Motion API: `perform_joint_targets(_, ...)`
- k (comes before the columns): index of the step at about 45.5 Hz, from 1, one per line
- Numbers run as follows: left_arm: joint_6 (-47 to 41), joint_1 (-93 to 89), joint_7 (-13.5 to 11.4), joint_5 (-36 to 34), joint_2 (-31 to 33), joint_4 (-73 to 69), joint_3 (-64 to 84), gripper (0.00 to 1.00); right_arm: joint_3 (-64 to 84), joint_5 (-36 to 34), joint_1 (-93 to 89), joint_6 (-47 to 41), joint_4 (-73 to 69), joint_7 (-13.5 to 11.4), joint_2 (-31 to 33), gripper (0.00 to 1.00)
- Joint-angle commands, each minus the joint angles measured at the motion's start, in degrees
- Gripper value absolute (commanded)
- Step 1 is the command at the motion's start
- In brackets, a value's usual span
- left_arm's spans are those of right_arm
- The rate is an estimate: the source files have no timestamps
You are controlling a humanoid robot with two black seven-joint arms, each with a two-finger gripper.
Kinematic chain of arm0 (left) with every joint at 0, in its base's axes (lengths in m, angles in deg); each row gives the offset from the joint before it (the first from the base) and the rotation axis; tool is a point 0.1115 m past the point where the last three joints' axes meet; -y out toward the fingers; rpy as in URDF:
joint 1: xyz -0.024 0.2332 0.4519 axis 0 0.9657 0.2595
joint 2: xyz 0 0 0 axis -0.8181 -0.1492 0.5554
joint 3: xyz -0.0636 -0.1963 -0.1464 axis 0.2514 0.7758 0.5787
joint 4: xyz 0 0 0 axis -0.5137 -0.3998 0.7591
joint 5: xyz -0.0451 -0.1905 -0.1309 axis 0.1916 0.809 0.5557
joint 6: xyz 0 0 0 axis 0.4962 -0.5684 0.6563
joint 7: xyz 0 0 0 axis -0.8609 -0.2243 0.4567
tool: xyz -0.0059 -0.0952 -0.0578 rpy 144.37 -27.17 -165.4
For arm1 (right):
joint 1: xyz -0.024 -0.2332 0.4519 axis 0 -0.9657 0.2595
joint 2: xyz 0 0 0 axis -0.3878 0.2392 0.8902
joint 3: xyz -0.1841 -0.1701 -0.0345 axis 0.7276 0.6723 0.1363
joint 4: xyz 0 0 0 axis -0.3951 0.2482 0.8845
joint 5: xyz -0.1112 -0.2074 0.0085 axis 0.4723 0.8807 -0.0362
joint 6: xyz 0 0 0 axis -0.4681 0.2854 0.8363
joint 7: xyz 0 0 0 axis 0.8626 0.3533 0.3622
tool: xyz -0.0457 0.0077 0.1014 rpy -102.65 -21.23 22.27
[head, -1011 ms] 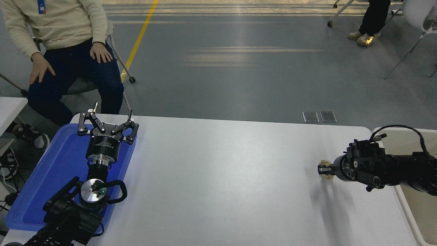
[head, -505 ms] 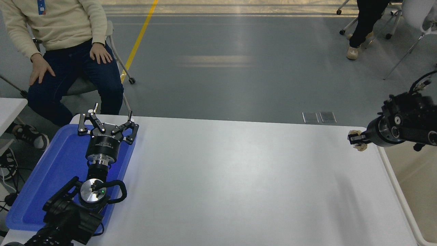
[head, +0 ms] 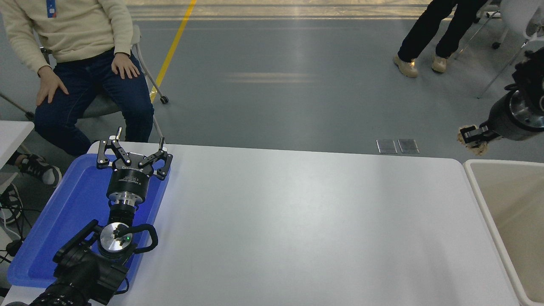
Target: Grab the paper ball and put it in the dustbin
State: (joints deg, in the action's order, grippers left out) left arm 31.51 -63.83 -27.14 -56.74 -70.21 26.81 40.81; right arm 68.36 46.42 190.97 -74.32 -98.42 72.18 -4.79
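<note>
I am in the carry step: my right pincer (head: 471, 137), black and coming in from the right edge, is clamped on the small tan-beige wad of wrinkly paper (head: 472, 144), which shows above and below the closed tips. The wad hangs in the air, clear of the white surface (head: 297, 221), just beyond its far right corner and the far left corner of the large cream-white rectangular plastic dustbin (head: 478, 178). By my reading the pick is done and only the drop remains. Next move calls for swinging the wrist rightward and toward me until the wad sits squarely over the beige inside of the bin, then letting go; releasing here would risk it landing on the rim or the floor. Against the frame half a second back, the right arm is higher and further right, and the wad has gone from over the surface's far right corner to off its edge; one second back it was low over the surface near the right side. My left pincer (head: 134, 149) stays parked over the flat blue tray (head: 63, 212) at lower left, fingers spread wide, holding nothing.
</note>
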Motion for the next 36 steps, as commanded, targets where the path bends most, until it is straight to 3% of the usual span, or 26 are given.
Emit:
perform_joint_targets(1,0.00,-0.02,0.01,0.00,0.07,0.00,0.09,1.00,1.56,-0.02,6.29,-3.32,-3.09,-0.13,-0.03,0.00)
perform_joint_targets(19,0.00,-0.02,0.01,0.00,0.07,-0.09,0.09,1.00,0.85,-1.69,7.34,-8.60,-3.61,-0.04,3.92,0.00)
perform_joint_targets(36,0.00,-0.02,-0.08,0.00,0.07,0.00,0.09,1.00,-0.02,-0.55,0.49,-11.67,5.87,0.67,16.57,0.00)
